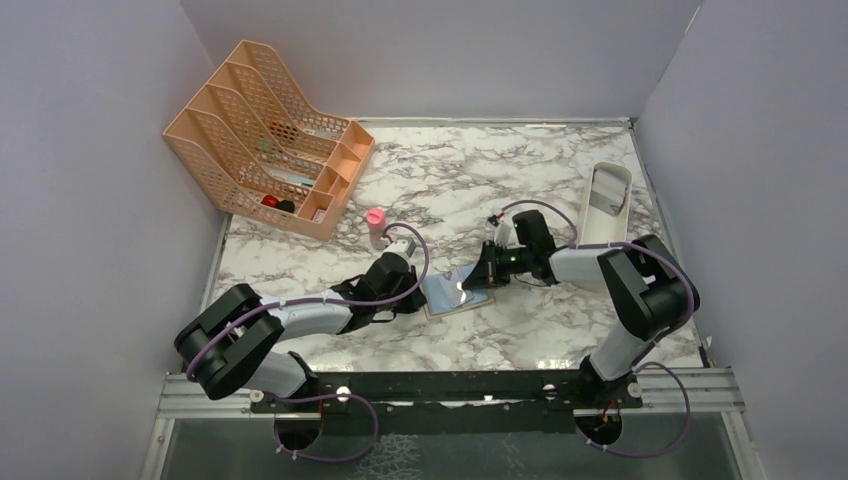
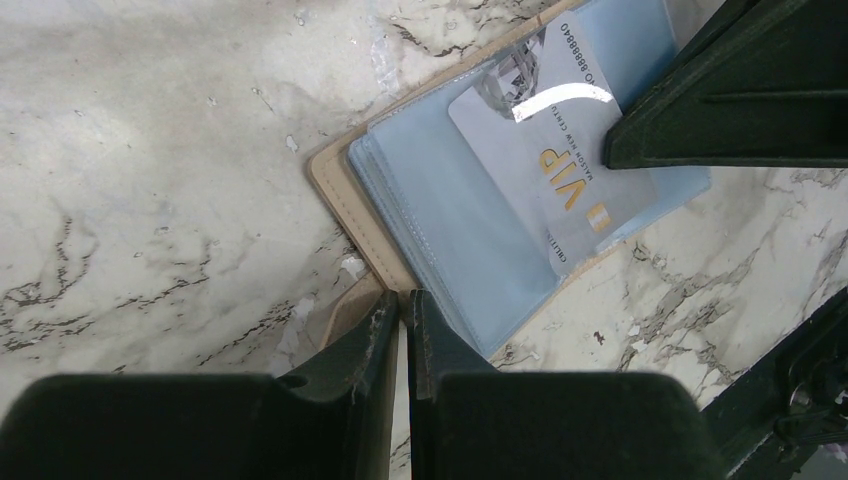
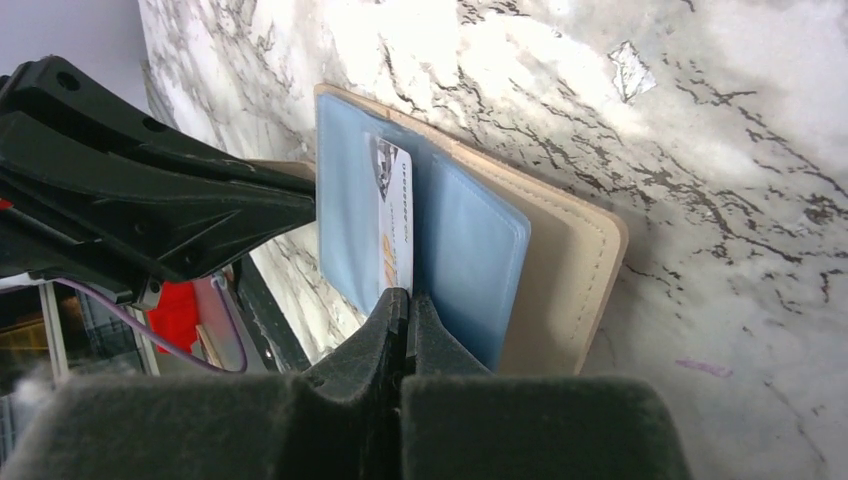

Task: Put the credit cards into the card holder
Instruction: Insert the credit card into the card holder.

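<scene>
Now right gripper (image 3: 405, 300) pinches credit card (image 3: 393, 220) (VIP-marked); left gripper (image 2: 403, 305) clamps card holder (image 2: 338, 190).

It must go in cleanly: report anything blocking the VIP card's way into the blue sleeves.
Nothing visible does: the VIP card, pinched by the right fingers, lies among the blue sleeves of the card holder.

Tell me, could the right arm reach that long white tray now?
Probably yes: the long white tray lies close beside it, nothing between, but the right tool is pinching the silver VIP card.
</scene>
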`<state>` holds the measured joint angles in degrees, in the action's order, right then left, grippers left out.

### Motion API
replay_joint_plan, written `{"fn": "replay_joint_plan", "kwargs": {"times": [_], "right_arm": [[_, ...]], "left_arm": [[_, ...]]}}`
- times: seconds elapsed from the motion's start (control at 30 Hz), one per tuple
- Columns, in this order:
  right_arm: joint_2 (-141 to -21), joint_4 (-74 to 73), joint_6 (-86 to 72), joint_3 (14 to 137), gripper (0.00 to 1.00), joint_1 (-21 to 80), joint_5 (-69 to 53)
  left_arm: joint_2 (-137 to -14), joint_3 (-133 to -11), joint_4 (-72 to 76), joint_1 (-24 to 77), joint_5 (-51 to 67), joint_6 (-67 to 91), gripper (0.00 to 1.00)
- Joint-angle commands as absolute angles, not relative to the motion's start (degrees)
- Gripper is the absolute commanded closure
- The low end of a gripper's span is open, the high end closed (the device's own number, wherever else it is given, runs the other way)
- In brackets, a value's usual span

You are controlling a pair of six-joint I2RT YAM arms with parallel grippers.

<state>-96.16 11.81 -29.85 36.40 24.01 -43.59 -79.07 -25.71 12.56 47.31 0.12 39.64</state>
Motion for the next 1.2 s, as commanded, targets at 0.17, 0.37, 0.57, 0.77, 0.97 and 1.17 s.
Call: {"fn": "replay_joint_plan", "kwargs": {"times": [0.17, 0.37, 0.57, 0.77, 0.97, 1.17], "right_arm": [[-100.05, 7.58, -25.73, 39.11, 0.98, 23.77, -43.94], [-100.46, 4.94, -23.14, 41.07, 0.97, 23.2, -43.66], [-100.36, -0.93, -18.97, 44.16, 0.99, 22.95, -42.85], [-100.51, -2.34, -17.71, 45.14, 0.99, 22.59, -42.19], [-100.81, -3.87, -16.67, 46.74, 0.99, 22.3, -41.84], [-102.09, 3.01, -20.84, 43.64, 0.99, 22.31, -45.65]], "left_arm": [[-79.72, -25.54, 8.24, 47.71, 0.17, 38.41, 0.88], [-79.56, -25.58, 7.91, 47.71, -0.03, 38.32, 0.88], [-79.8, -26.01, 7.75, 47.73, 0.01, 38.1, 0.88], [-79.98, -26.69, 7.52, 47.7, -0.08, 37.53, 0.88], [-80.2, -26.68, 7.65, 47.69, 0.07, 37.45, 0.88], [-80.11, -26.76, 7.89, 47.74, 0.47, 37.59, 0.88]]}}
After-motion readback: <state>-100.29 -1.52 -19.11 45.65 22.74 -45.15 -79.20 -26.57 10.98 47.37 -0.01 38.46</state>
